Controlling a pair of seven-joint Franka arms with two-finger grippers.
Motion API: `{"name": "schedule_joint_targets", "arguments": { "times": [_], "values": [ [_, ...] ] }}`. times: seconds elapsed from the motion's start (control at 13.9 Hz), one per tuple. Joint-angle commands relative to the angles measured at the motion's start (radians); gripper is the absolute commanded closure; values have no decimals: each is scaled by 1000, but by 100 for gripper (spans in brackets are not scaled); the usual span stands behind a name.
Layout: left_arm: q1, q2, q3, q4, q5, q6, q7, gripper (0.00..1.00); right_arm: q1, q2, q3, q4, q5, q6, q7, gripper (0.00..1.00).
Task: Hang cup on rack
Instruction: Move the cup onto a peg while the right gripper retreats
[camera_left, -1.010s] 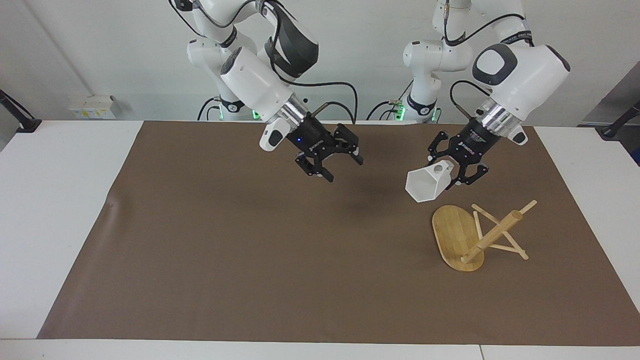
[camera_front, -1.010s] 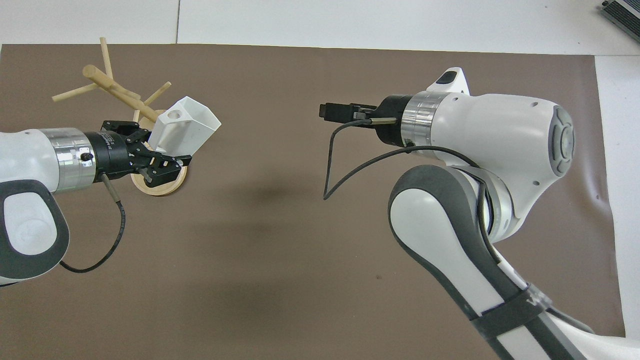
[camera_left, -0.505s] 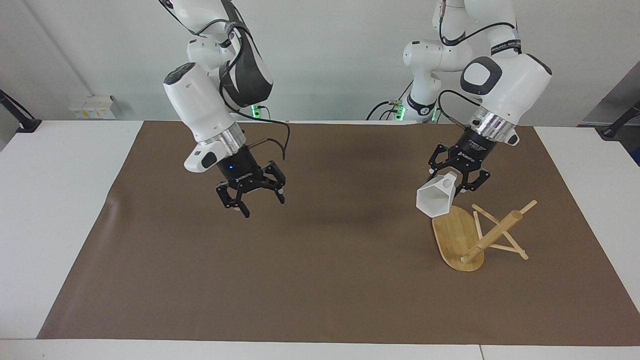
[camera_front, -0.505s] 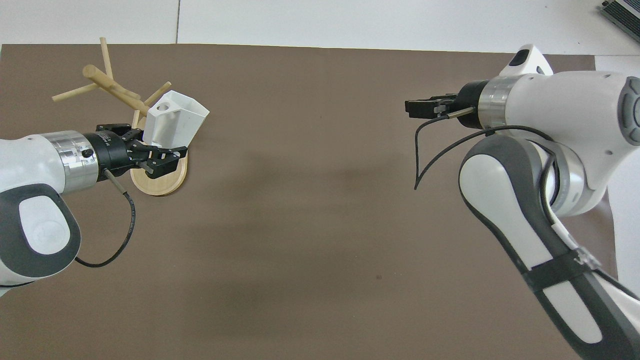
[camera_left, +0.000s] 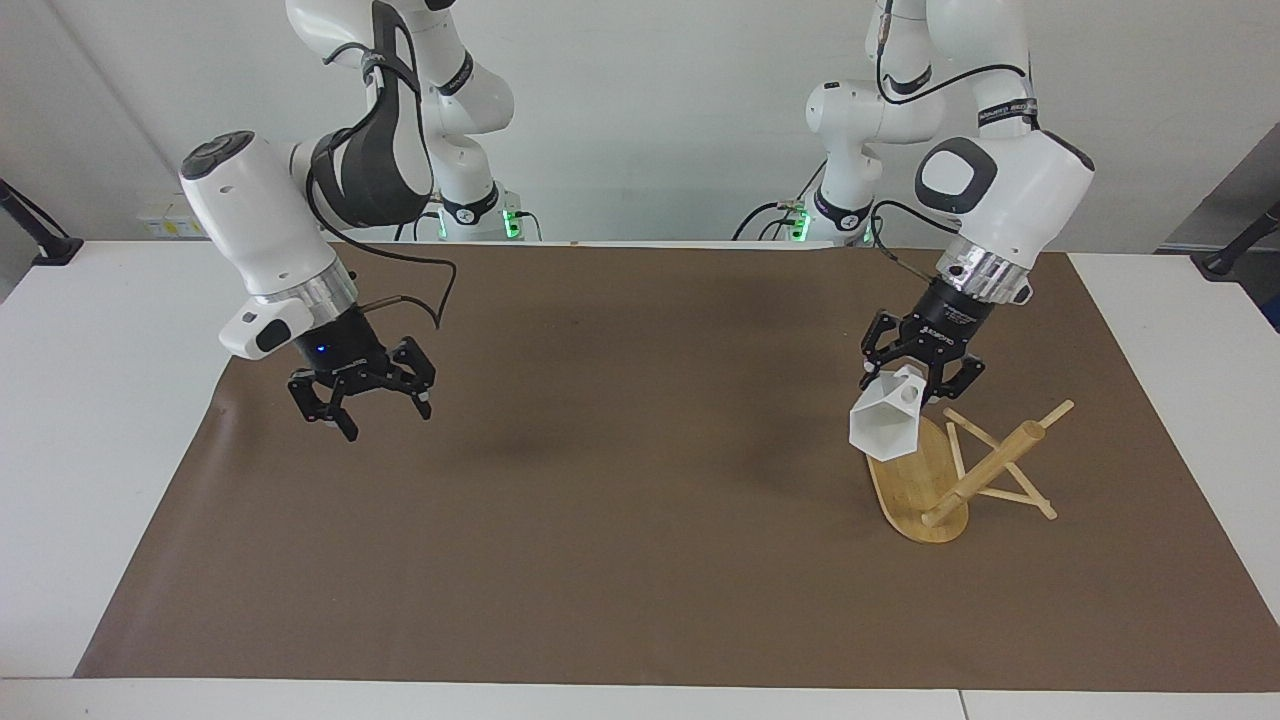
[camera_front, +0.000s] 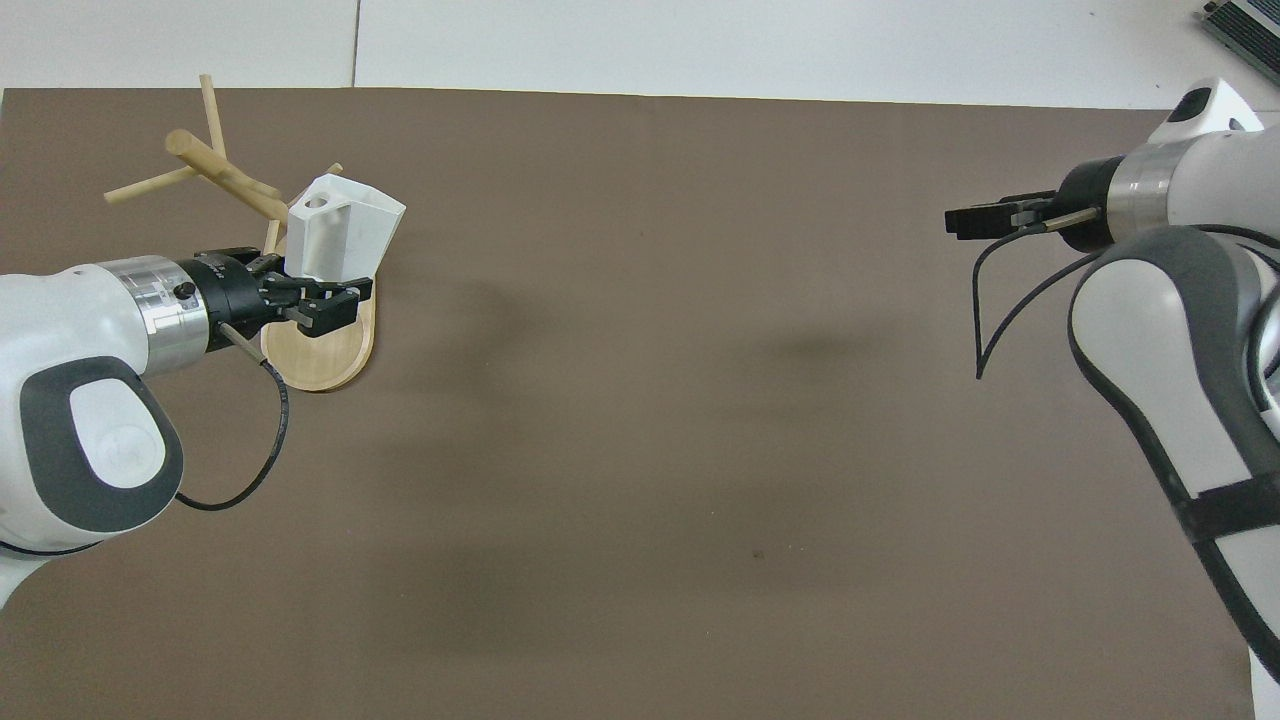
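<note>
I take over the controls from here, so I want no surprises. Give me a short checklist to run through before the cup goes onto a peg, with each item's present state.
1. Grip: the left gripper is shut on the small white faceted cup at its handle end: ok.
2. Handle hole: the round hole shows on the cup's blocky handle, unblocked: ok.
3. Rack: the light bamboo mug tree stands on its oval base on the brown mat: ok.
4. Cup over the rack's base, up in the air: ok.
5. Hole lined up with a peg: cannot tell.
6. Right gripper open, holding nothing, over the right arm's end of the mat, well away from the rack: ok.
</note>
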Motion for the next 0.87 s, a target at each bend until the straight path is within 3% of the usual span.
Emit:
{"name": "schedule_joint_targets", "arguments": {
  "times": [0.0,0.58,0.79],
  "values": [
    [0,8,4,-1,12,46,-60,100,-6,-12,-5,21,-57,-70,47,0],
    [5,58,5,22,8,110,-179,100,-12,-14,-25,148,-166,-345,201,0],
    [18,89,14,73,8,106,-233,100,-14,-24,-55,197,-166,-441,205,0]
  ]
}}
